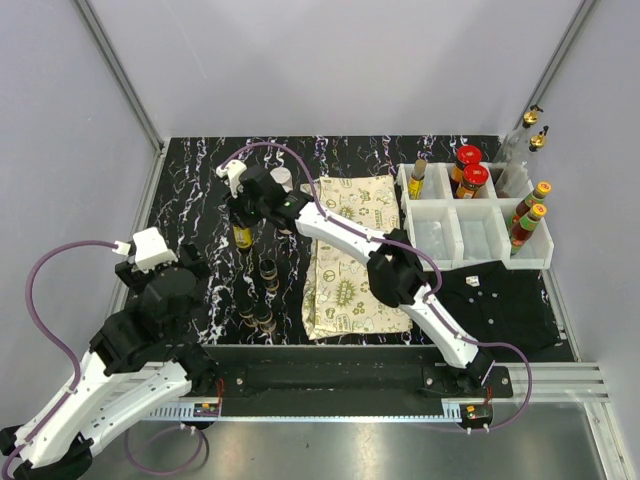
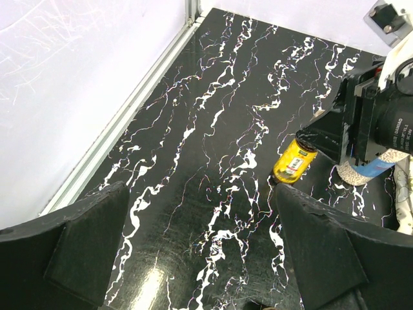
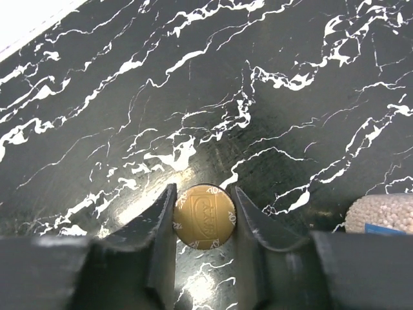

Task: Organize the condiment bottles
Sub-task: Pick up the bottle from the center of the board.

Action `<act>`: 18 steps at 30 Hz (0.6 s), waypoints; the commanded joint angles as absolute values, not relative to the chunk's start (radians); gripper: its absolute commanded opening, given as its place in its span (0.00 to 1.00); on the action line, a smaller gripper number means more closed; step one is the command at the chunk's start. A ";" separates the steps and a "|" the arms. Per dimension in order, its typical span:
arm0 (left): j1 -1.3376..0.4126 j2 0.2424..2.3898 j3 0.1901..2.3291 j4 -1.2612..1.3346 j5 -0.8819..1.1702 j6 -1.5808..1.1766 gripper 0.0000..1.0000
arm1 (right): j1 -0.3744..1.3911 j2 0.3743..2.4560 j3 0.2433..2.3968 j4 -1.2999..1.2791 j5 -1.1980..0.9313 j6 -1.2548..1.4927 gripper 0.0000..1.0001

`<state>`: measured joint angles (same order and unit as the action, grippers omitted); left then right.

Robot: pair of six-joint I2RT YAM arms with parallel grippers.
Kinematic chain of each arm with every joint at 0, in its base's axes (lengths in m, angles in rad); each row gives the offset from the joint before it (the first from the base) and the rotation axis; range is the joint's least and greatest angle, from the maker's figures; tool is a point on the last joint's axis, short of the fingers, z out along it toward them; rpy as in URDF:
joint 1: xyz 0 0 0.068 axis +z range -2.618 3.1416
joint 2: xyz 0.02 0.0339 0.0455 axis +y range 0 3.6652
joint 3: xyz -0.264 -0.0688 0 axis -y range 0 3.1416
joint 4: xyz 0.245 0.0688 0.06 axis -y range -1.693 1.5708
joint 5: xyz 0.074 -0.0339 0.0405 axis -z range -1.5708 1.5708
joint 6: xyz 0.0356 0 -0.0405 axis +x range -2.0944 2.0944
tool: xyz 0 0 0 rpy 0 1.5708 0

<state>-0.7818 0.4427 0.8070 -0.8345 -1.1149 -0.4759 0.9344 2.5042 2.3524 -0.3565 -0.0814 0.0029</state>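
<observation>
My right gripper (image 1: 243, 212) reaches far left and is shut on the gold cap (image 3: 205, 219) of a yellow-labelled bottle (image 1: 242, 237). The bottle is roughly upright, with its base at or just above the black marble table; it also shows in the left wrist view (image 2: 293, 161). My left gripper (image 2: 200, 213) is open and empty, well above bare table to the bottle's near left. Three small dark bottles (image 1: 266, 272) (image 1: 246, 318) (image 1: 265, 320) stand near the cloth's left edge. Red-capped bottles (image 1: 470, 170) and gold-capped bottles (image 1: 528, 215) stand in the white bins (image 1: 495, 240).
A cream patterned cloth (image 1: 350, 255) lies mid-table. A white-capped jar of pale grains (image 3: 381, 213) stands just right of the held bottle. Clear bottles (image 1: 528, 135) stand at the back right corner. A dark cloth (image 1: 500, 300) lies near right. A metal rail (image 2: 129, 116) edges the table on the left.
</observation>
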 commanded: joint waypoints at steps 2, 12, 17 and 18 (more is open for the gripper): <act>-0.775 0.451 0.804 -0.787 -1.132 -0.471 0.99 | 0.963 2.502 2.405 -0.344 -0.012 -0.046 0.14; -0.773 0.410 0.790 -0.767 -1.085 -0.445 0.99 | 0.988 2.409 2.395 -0.328 0.064 -0.100 0.00; -0.772 0.402 0.790 -0.747 -1.057 -0.436 0.99 | 0.991 2.313 2.385 -0.324 0.018 -0.065 0.00; -0.769 0.400 0.792 -0.744 -1.040 -0.437 0.99 | 0.989 2.284 2.385 -0.324 0.018 -0.060 0.00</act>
<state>-0.7773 0.4129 0.7910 -0.8078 -1.0843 -0.4526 0.9825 2.4866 2.3543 -0.3855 0.0254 -0.0731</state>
